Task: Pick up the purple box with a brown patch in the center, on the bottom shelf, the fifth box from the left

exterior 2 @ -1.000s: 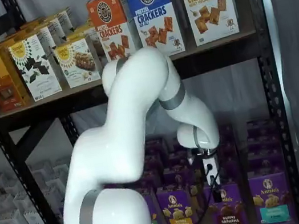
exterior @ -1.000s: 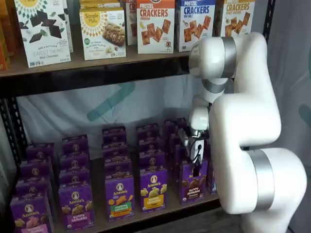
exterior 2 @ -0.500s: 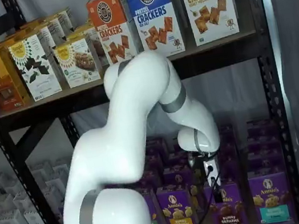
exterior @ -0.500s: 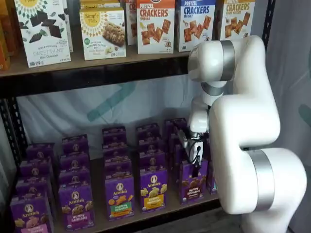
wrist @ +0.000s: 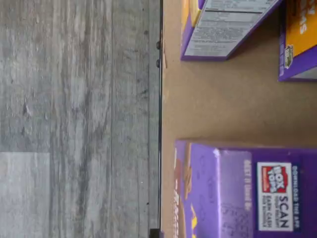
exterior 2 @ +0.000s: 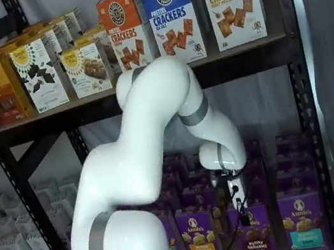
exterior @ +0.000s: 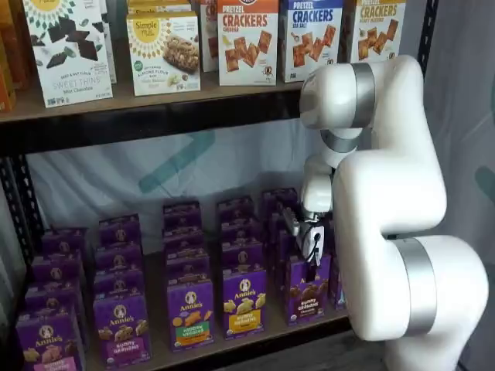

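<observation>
The purple box with brown bunny crackers and a brown band stands upright at the front of the bottom shelf, and it shows in both shelf views. My gripper hangs straight above it, its black fingers down at the carton's top edge. The fingers are seen side-on behind a cable, so no gap and no grip can be made out. In the wrist view a purple carton top with a Box Tops label lies on the bare board; which carton it is I cannot tell.
A yellow-band purple carton stands just left of the box, and a teal-band one to its right. More purple rows stand behind. Cracker boxes fill the shelf above. My bulky white arm stands before the rack's right upright.
My gripper has stayed at about the same height, with the black fingers still at the top of the purple box. The box itself has not moved.
</observation>
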Tool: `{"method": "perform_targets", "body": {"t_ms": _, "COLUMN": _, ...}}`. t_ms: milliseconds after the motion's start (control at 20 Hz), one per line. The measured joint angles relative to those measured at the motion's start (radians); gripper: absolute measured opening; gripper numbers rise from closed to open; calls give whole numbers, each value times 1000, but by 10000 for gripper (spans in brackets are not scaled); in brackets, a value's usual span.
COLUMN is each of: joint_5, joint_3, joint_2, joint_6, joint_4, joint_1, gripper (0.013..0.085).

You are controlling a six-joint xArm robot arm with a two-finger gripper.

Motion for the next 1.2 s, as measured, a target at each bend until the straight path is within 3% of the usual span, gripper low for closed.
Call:
{"method": "perform_targets", "body": {"t_ms": 200, "joint_5": -2, "joint_3": 8, "joint_2": -2, "joint_6": 3, "joint_4": -1, "joint_1": 2, "gripper": 610}}
{"method": "perform_targets", "body": {"t_ms": 600, "joint_5": -23, "joint_3": 21, "joint_2": -1, "joint_6": 3, "joint_4": 5, "joint_1": 8, "gripper": 410}}
{"method": "perform_targets", "body": {"t_ms": 850, "joint_5": -25, "joint_3": 18, "joint_2": 2, "joint_6": 1, "joint_4": 10, "joint_1": 11, "gripper": 410}}
{"method": "perform_targets", "body": {"t_ms": 1100, "joint_5": -29, "joint_3": 16, "joint_2": 6, "joint_6": 3, "joint_4": 10, "joint_1": 13, "gripper": 290}}
{"method": "perform_targets", "body": {"t_ms": 1200, "joint_5": -24, "joint_3": 15, "joint_2": 5, "joint_6": 7, "joint_4": 6, "joint_1": 14, "gripper": 290}}
